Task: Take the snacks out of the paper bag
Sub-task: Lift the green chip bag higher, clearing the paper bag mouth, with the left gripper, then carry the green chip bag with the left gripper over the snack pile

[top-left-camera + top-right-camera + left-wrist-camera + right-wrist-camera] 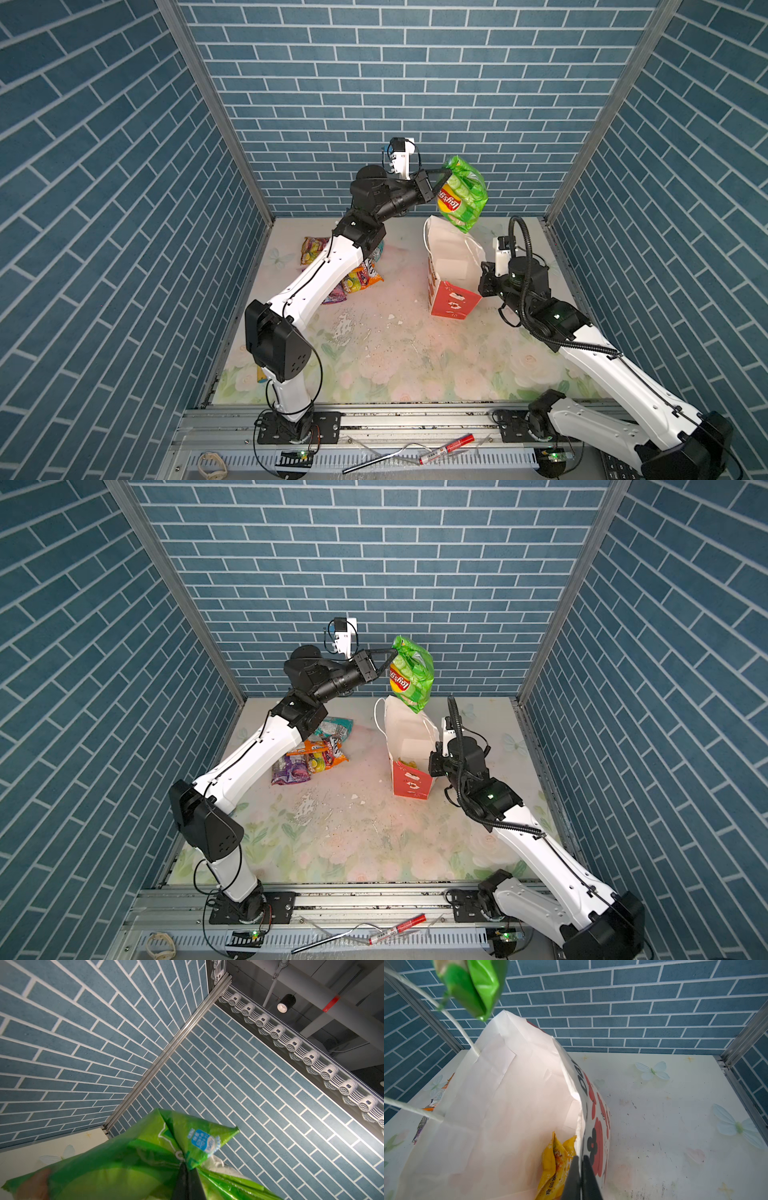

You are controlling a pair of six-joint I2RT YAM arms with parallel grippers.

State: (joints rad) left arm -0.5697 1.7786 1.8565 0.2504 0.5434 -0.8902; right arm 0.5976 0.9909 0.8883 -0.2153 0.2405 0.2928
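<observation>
So, biggest thing first: the floral table (415,353) was mostly bare. The paper bag (451,266) stood upright at about 2 o'clock from its middle, mouth open. My right claw (580,1159) was pinched together on the bag's wall right at the rim, holding it steady. Next size down, the green Lay's bag (463,193) hung in the air at the paper bag's 12 o'clock in both top views, with my left claw (449,172) clamped tight on its top seal. In the right wrist view its bottom corner looked just above the rim and close to a white cord handle (467,1040). So I reckoned the trick was to go a bit higher before going sideways, otherwise that corner could snag the cord or rim and drag the whole bag over. Then swing toward 10 o'clock, where the pile of packets (316,754) lay, come down low, and only then open up, since a puffy chip bag slides. The right claw's job, I figured: hold that rim so nothing tips. Smallest bit: a yellow bag (556,1161) sat at the bottom of the paper bag, so not done yet.
</observation>
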